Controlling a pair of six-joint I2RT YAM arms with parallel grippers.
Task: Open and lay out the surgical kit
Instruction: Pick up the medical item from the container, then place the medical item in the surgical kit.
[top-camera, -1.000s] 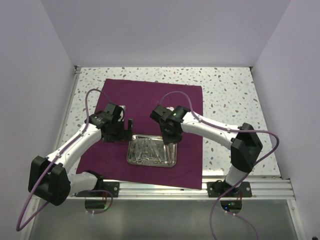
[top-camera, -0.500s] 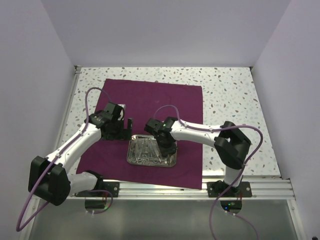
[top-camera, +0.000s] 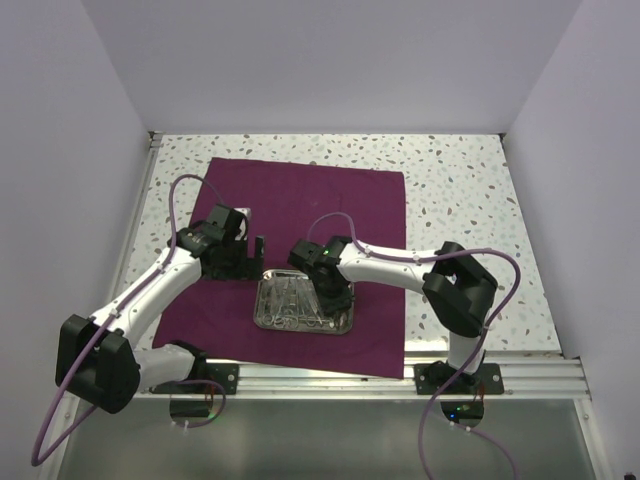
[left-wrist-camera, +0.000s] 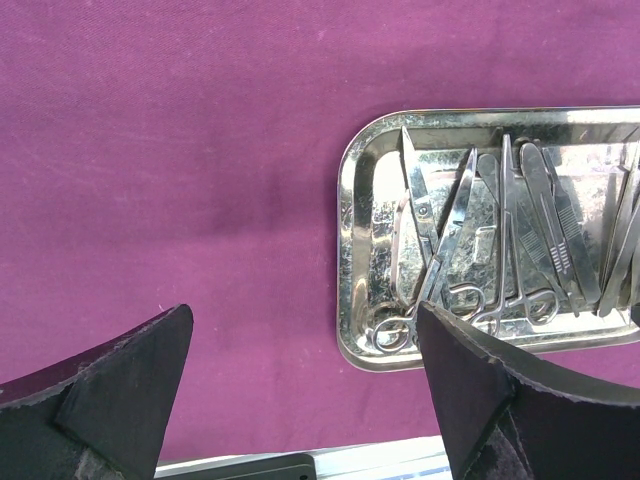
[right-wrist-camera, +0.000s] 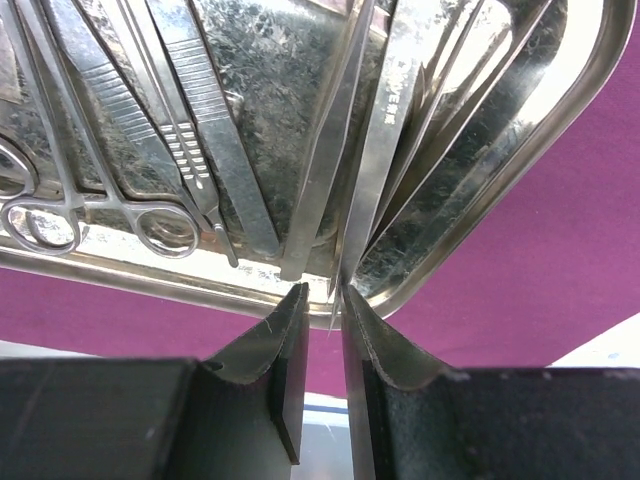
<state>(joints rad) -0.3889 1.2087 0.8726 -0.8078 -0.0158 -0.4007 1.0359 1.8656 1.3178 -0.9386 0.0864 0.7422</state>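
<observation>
At the near edge a metal rail (top-camera: 520, 375) carries both arm bases. Just beyond it the dark magenta cloth wrap (top-camera: 300, 200) lies opened flat on the speckled surface (top-camera: 460, 190). It covers the left and middle of that surface and leaves a bare strip on the right.

The steel tray (left-wrist-camera: 345, 220) sits on the near middle part of the cloth, long side running left to right. Silver instruments fill it, lying side by side with their lengths running near to far. The ring-handled instruments (left-wrist-camera: 455, 245) lie in the left half, crossing each other, with their rings at the near end. Flat ribbed handles lie to their right.

The right fingers (right-wrist-camera: 292, 325) are down at the near right part of the tray, drawn almost together. In the slim gap between them is the near end of a pair of tweezers (right-wrist-camera: 372, 160). That end pokes out over the tray's near rim and touches the right-hand finger, while the rest of the tweezers slants back into the tray.

The left fingers (top-camera: 259, 248) are spread wide and hold nothing. They are above bare cloth just beside the tray's far left corner.

Beyond both arms the far half of the cloth lies smooth, and past its far edge is more speckled surface.
</observation>
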